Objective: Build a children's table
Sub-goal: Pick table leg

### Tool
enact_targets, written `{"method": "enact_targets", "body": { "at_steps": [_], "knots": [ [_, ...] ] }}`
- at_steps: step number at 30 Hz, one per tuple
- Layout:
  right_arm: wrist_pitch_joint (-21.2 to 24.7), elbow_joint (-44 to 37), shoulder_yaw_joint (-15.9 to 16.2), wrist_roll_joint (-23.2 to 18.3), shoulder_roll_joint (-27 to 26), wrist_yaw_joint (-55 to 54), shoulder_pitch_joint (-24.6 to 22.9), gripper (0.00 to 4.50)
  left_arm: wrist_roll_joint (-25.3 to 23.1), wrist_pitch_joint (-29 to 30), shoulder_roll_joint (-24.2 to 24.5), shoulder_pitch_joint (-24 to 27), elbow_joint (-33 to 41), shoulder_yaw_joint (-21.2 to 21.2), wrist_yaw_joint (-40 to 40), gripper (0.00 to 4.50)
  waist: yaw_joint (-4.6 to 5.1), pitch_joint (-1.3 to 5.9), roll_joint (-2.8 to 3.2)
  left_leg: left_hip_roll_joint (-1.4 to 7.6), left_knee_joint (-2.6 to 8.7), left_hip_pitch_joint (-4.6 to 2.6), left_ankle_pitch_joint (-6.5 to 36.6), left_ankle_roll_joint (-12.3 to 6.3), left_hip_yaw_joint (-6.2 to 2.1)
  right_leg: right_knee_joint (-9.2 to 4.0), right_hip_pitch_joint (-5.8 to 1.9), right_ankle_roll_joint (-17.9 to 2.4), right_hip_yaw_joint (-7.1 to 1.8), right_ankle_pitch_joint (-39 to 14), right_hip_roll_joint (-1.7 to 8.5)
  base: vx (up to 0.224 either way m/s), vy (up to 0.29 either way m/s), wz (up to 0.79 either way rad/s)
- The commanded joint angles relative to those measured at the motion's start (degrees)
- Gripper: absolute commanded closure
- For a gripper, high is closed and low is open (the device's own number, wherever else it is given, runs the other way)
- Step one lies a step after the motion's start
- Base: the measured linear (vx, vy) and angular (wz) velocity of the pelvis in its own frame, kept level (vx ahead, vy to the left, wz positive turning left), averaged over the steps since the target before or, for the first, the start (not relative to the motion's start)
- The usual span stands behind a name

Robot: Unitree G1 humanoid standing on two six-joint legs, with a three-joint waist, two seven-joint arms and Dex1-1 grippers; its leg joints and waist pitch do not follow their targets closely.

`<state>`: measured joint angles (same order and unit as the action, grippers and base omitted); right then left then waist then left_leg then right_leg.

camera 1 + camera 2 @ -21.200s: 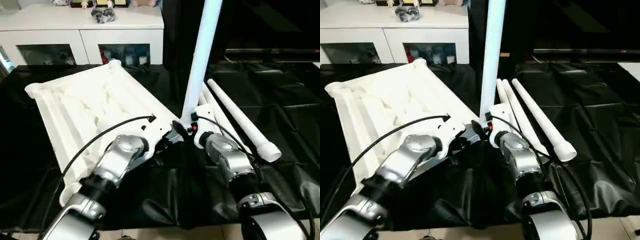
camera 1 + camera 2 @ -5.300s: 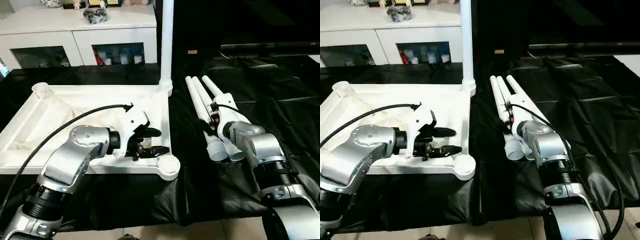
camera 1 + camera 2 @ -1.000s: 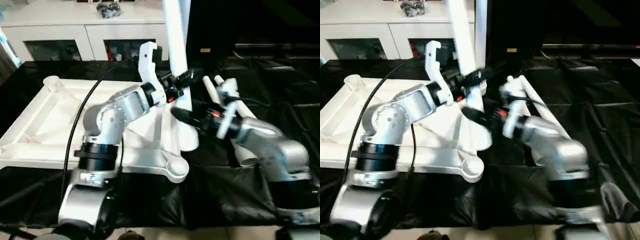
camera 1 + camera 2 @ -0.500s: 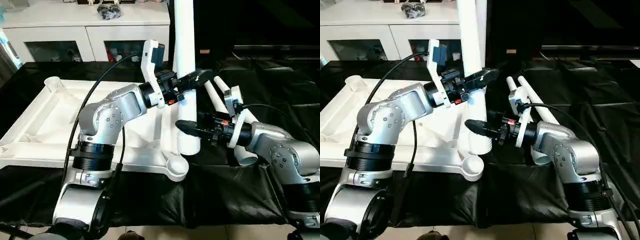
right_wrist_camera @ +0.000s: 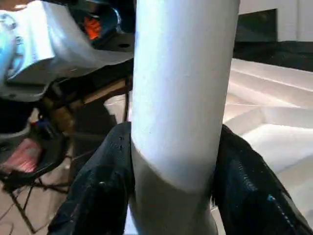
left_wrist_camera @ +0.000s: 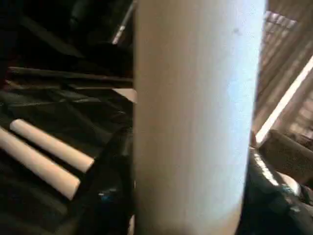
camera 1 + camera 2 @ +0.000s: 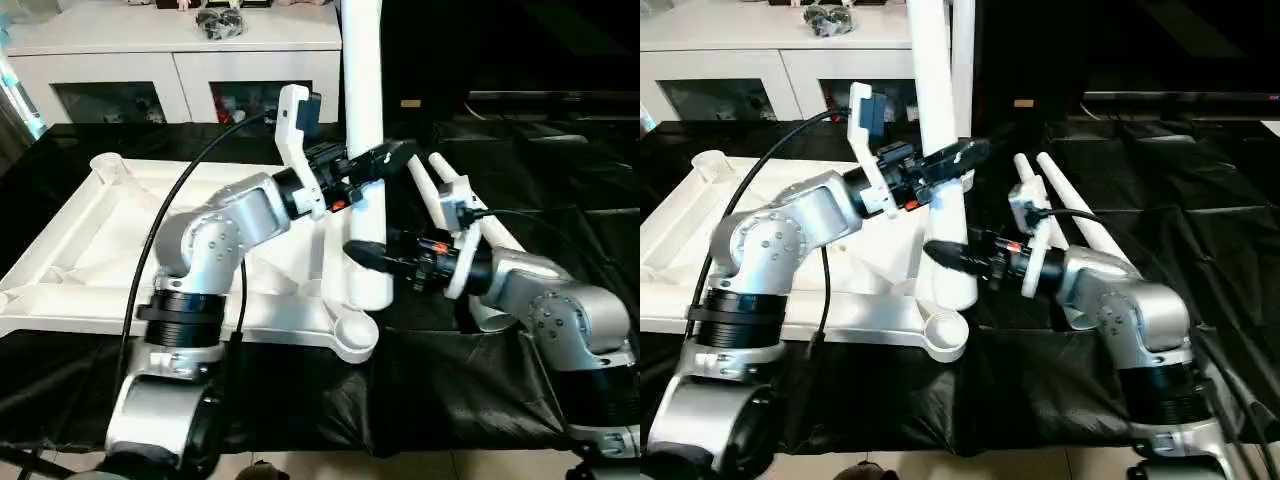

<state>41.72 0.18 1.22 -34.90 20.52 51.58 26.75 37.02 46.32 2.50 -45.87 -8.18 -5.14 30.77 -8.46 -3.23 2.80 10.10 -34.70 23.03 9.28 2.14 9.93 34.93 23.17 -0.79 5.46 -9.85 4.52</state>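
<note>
The children's table top [image 7: 90,240] lies upside down on the black cloth, its near right corner socket [image 7: 353,335] open. Both grippers hold one white leg [image 7: 364,120] nearly upright. Its lower end [image 7: 368,292] hovers just behind that socket. My left gripper [image 7: 377,160] is shut on the leg's middle, and my right gripper [image 7: 364,252] is shut on it lower down. The wrist views show black fingers [image 6: 110,196] [image 5: 100,188] on either side of the leg [image 6: 195,117] [image 5: 181,93]. A second upright leg [image 7: 962,60] stands behind at the far right corner.
Two loose legs [image 7: 1065,200] lie side by side on the black cloth [image 7: 560,190] behind my right arm. A white cabinet [image 7: 180,60] with shelf openings runs along the back. My left arm's black cable [image 7: 160,270] loops over the table top.
A second ago the leg leaned and both arms were moving; it now stands nearly upright. Since half a second ago, leg and right gripper have shifted slightly left.
</note>
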Motion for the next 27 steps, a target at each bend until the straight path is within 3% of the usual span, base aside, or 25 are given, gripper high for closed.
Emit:
{"method": "enact_targets", "body": {
  "at_steps": [1,6,8,17,19,22,27],
  "knots": [
    [-0.97,-2.43,0.14,0.46,-0.73,-0.94,0.03,2.61,-1.72,-0.59,-0.75,-0.33,0.37,-0.26,-3.56,1.74,-0.04,4.67,-1.1,2.87,3.46,-1.09,8.33,-2.26,-1.13,-4.46,-3.24,-8.45,-2.85,-14.28,4.36,0.0,0.0,0.0],
    [-1.39,-2.7,0.14,0.84,-1.41,-2.07,0.09,2.61,-2.88,-1.59,-4.86,0.28,2.19,-2.41,-12.55,1.64,-0.04,4.67,-0.9,2.83,3.36,-1.09,8.92,-2.06,-1.09,-4.71,-3.32,-8.09,-2.85,-14.49,4.36,0.0,0.0,0.0],
    [-1.52,-2.62,0.14,1.1,-1.39,-2.34,0.12,2.61,-3.4,-1.82,-5.24,0.52,2.75,-1.84,-13.03,1.92,-0.09,4.7,-1.08,2.7,3.31,-0.94,8.46,-2.4,-1.13,-4.69,-3.41,-7.82,-2.77,-14.44,4.31,0.0,0.0,0.0],
    [-2.88,-2.86,0.21,3.06,-1.16,-4.45,0.01,2.61,-6.83,-3.45,-4.91,1.45,2.24,0.4,-15.06,2.61,0.22,4.62,-0.83,2.77,3.44,-1.11,9.43,-2.16,-1.21,-4.87,-3.22,-7.47,-2.75,-14.7,4.16,0.0,0.0,0.0],
    [-2.43,-3.33,0.44,2.24,-0.69,-2.89,-0.15,2.05,-7.0,-4.48,-4.52,1.54,2.23,0.96,-13.87,2.63,0.19,4.64,-0.96,2.73,3.42,-1.07,9.35,-2.14,-1.18,-4.84,-3.28,-7.45,-2.79,-14.55,4.21,0.0,0.0,0.0],
    [-0.88,-3.06,0.16,1.05,-0.22,-2.2,0.22,1.88,-7.32,-6.44,-4.34,1.88,2.73,1.65,-12.28,2.65,0.18,4.59,-1.01,2.77,3.43,-1.12,9.46,-2.49,-1.17,-4.9,-3.25,-7.42,-2.81,-14.83,4.21,0.0,0.0,0.0],
    [-0.41,1.19,2.06,4.04,3.16,-0.23,2.59,1.35,-7.65,-7.09,-2.9,2.48,3.73,3.96,-8.6,2.65,0.19,4.62,-1.17,2.8,3.38,-1.12,8.99,-2.49,-1.17,-4.7,-3.26,-7.34,-2.81,-14.89,4.2,0.0,0.0,0.0]
  ]
}}
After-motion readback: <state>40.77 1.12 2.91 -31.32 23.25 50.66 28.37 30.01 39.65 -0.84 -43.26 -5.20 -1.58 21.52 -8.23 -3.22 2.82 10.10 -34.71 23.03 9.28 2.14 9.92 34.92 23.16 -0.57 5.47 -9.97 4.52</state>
